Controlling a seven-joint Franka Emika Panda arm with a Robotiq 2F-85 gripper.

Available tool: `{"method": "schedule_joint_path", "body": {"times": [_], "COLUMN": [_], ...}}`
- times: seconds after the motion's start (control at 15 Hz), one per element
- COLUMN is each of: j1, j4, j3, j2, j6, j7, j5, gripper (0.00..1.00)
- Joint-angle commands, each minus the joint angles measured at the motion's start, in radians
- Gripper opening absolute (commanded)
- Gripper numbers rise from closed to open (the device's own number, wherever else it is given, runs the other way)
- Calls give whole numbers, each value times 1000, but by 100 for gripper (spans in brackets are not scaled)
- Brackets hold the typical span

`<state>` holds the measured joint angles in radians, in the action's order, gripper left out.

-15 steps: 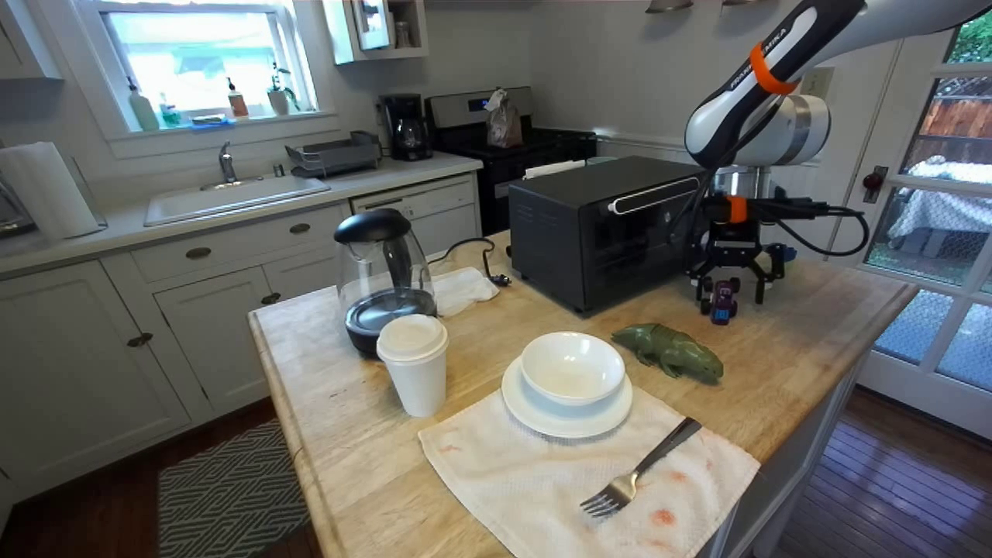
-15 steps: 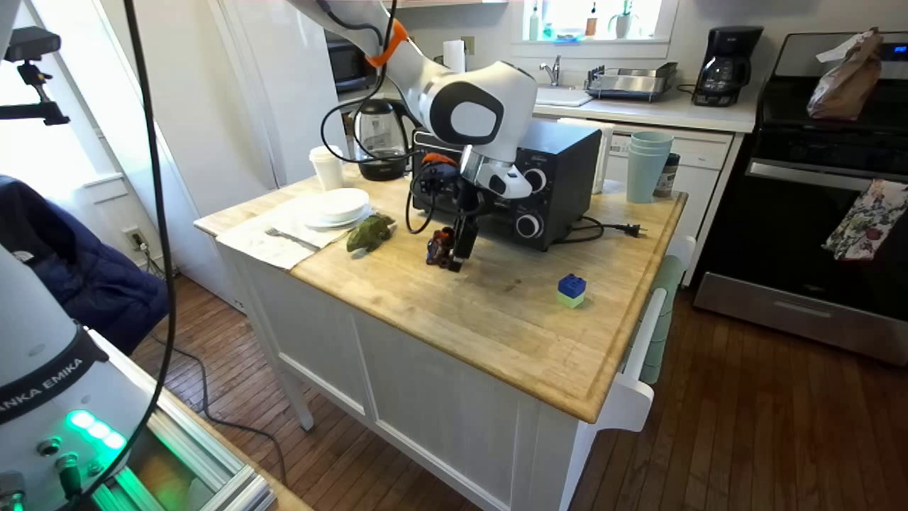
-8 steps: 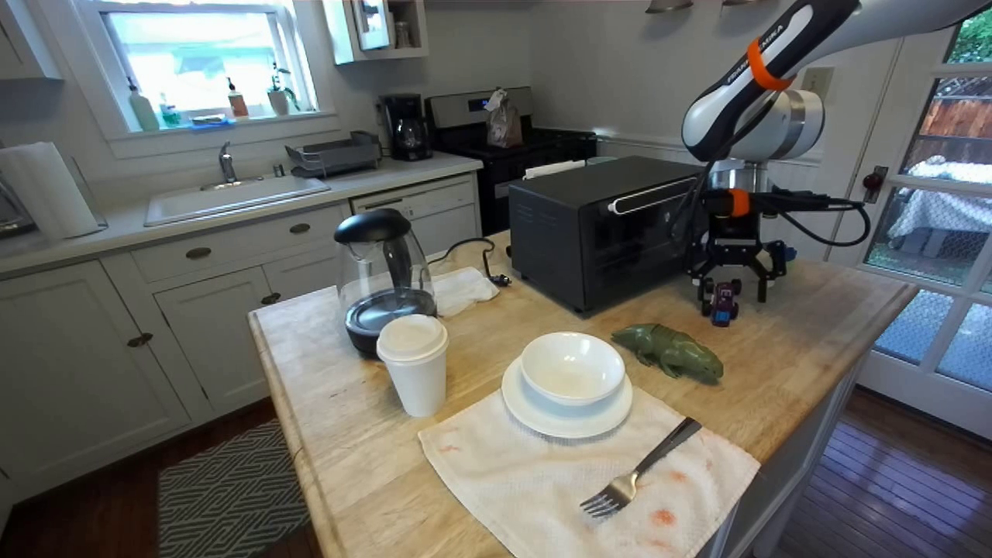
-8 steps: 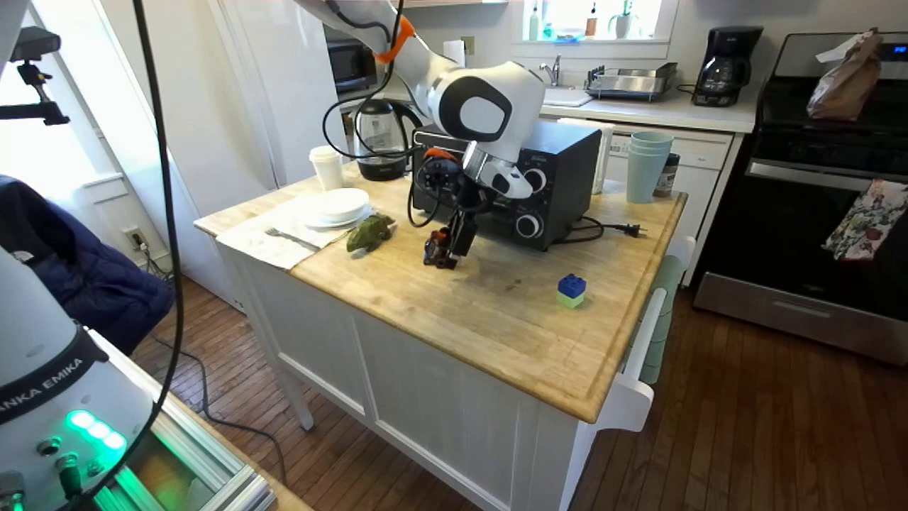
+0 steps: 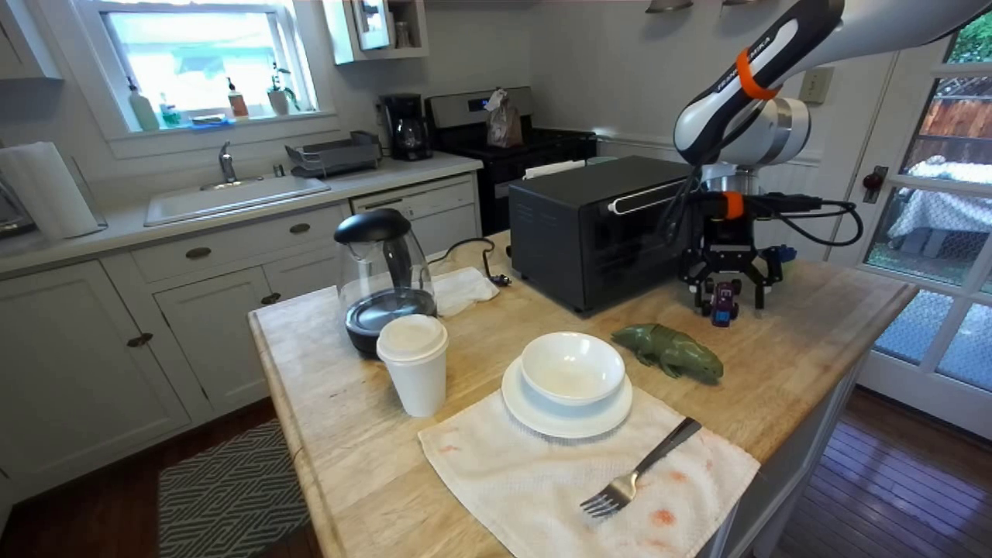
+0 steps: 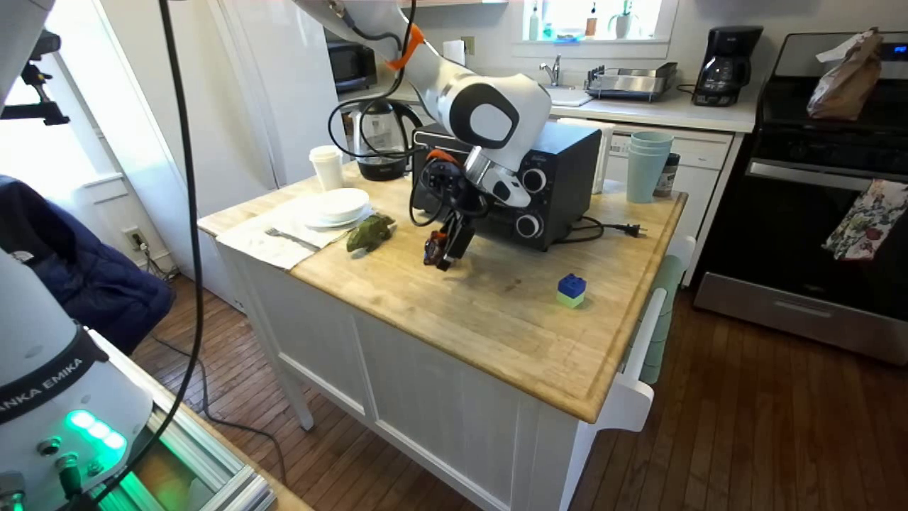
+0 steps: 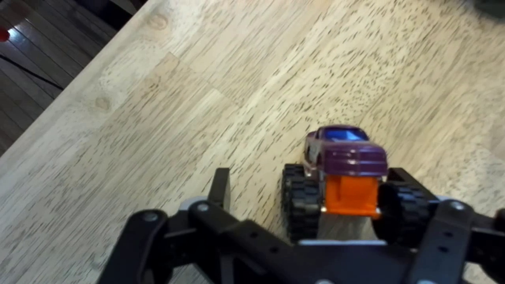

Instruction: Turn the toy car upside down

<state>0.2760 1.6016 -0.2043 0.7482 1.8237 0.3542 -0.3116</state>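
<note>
Car point(image 7: 345, 157) is resting on the table point(image 7: 177, 130), and we're seeing it between the jaws of the gripper point(image 5: 729, 301), which are standing wide apart. It's crowding one jaw, but we're not managing to tell if they're touching. The oven point(image 5: 550, 248) is sitting near the gripper, btw.

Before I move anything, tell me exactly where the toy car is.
In an exterior view, the toy car is on the picture's right side, by the open jaws, right of the black toaster oven and just beyond the green animal figure.
</note>
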Motion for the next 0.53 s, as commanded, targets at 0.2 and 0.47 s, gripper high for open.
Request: {"method": "schedule_joint_path", "body": {"times": [0.2, 0.47], "j1": [35, 28], "j4": [-103, -107], "j3": [18, 9], "j2": [68, 63], "j6": [-107, -115], "j7": [-1, 33], "j5": [-41, -48], "gripper": [68, 40]}}
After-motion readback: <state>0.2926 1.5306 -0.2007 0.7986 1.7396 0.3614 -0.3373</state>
